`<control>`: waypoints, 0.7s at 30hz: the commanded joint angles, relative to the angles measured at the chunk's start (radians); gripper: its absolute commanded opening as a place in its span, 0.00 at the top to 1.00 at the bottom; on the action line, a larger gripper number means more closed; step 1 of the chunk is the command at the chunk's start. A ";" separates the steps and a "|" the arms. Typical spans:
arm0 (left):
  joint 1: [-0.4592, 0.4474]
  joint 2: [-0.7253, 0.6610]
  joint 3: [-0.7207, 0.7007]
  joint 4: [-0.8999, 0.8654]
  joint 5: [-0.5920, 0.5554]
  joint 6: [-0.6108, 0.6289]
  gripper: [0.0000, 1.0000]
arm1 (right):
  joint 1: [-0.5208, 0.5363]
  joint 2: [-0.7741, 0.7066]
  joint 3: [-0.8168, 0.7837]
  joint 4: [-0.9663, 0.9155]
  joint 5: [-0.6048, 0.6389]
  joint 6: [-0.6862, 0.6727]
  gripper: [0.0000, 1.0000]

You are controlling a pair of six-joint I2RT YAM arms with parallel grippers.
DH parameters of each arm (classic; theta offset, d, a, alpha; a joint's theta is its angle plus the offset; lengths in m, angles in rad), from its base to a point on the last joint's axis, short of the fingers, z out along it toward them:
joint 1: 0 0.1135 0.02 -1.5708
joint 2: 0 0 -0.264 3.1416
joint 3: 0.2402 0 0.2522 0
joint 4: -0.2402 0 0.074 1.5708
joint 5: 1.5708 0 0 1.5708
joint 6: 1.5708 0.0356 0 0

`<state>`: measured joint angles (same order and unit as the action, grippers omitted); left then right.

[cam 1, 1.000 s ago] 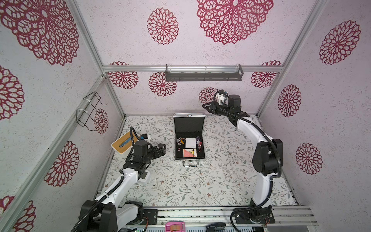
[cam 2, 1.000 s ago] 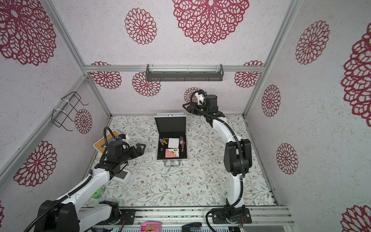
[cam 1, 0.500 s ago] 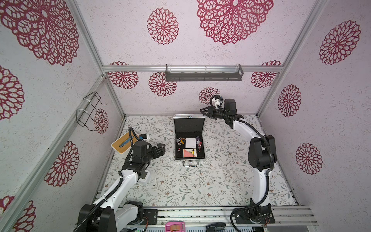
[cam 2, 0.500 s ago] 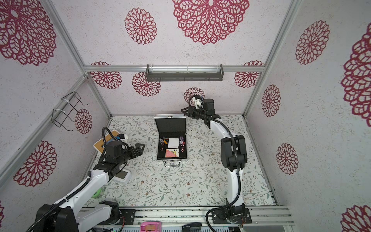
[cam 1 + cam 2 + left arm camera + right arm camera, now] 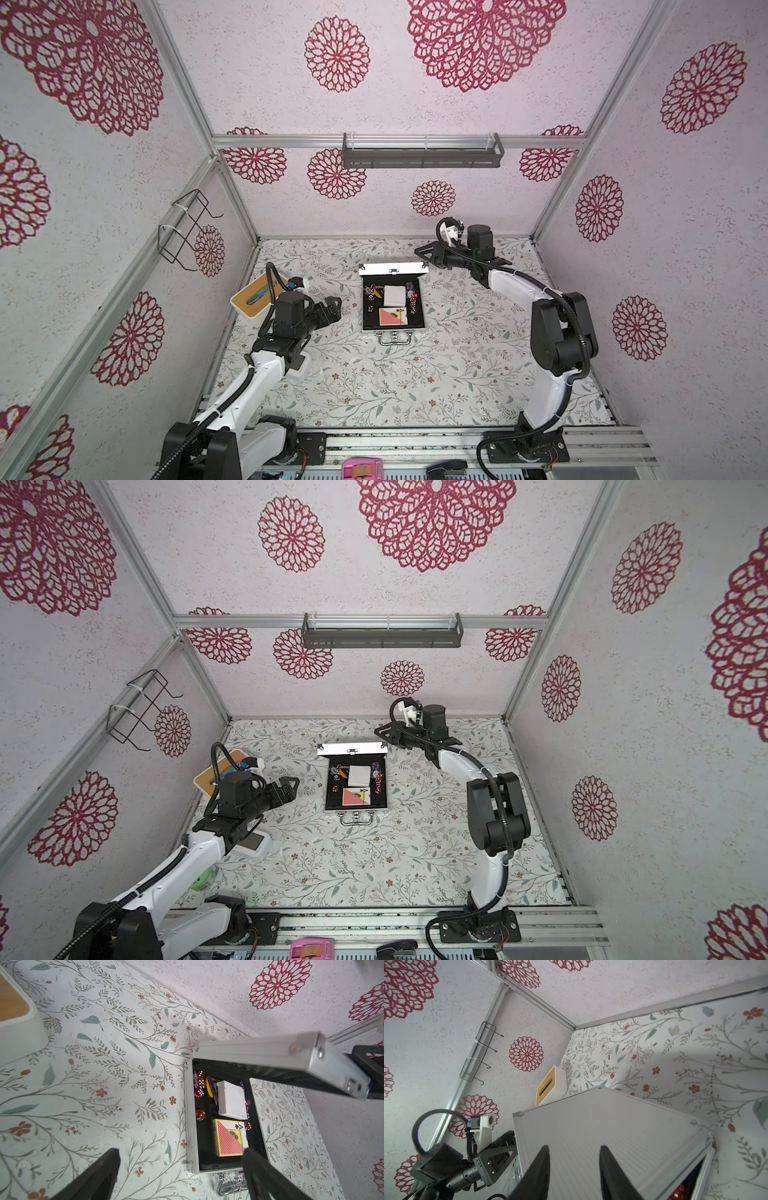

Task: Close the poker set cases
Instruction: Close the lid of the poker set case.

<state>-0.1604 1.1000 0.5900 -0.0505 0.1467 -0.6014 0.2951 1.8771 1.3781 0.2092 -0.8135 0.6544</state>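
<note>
The case (image 5: 394, 328) is sitting mid-table, lid (image 5: 393, 269) partly raised, its deck (image 5: 229, 1137) showing an "A" and spade. The left gripper (image 5: 334, 308) is hovering with jaws wide left of it, near the box (image 5: 253, 297); the right gripper (image 5: 424, 257) is hanging, jaws apart, behind the lid.

Only legible mark: letter "A" beside a black spade, on the red-and-yellow playing-card box (image 5: 228, 1138), at the handle end inside the open silver ribbed-aluminium case (image 5: 190, 1115). Red dice (image 5: 200, 1114) beside it show white pips. Nothing else readable.
</note>
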 commanded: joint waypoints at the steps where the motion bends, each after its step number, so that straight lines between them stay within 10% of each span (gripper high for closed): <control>1: 0.008 -0.009 0.028 -0.018 -0.010 0.001 0.04 | 0.015 -0.084 -0.050 0.010 0.025 -0.027 0.60; 21: -0.064 0.302 0.184 -0.003 0.033 0.023 0.01 | 0.005 0.134 0.023 -0.107 0.285 -0.184 0.36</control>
<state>-0.2012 1.3849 0.7452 -0.0799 0.1722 -0.5911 0.3111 1.9671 1.3666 0.0814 -0.5621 0.4892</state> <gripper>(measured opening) 0.990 0.636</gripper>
